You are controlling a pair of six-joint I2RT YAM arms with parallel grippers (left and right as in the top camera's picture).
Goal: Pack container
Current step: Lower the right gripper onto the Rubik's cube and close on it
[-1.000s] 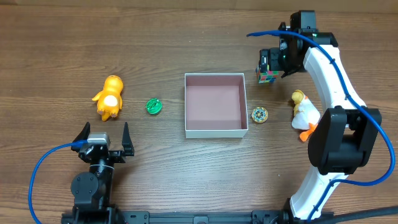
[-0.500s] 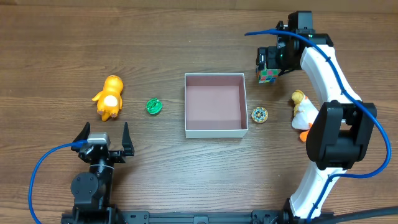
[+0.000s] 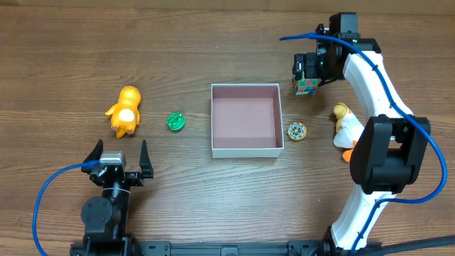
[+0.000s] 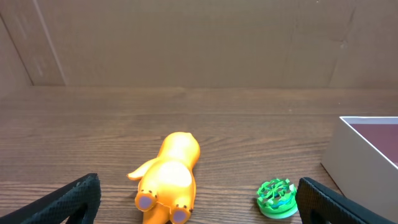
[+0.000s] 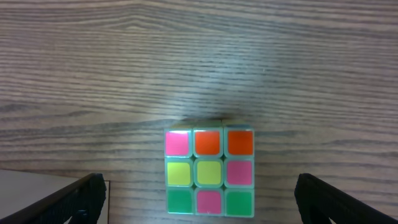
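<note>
Centrally, the container point(image 3: 245, 117) sits reachable from both sides; right jaws hang spread over the puzzle cube point(image 5: 209, 171) to straddle it; left jaws, also spread, wait.

Soft, even light from above fills the tabletop point(image 3: 213, 199); shadows are short and faint. Up close, the left claw point(image 4: 199, 186) looks dark, perhaps slightly blurred.

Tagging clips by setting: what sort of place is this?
Probably a robot test bench, not a home: robot arms mounted at a wooden table, a plain brown board behind it, and toys laid out beside a box.
</note>
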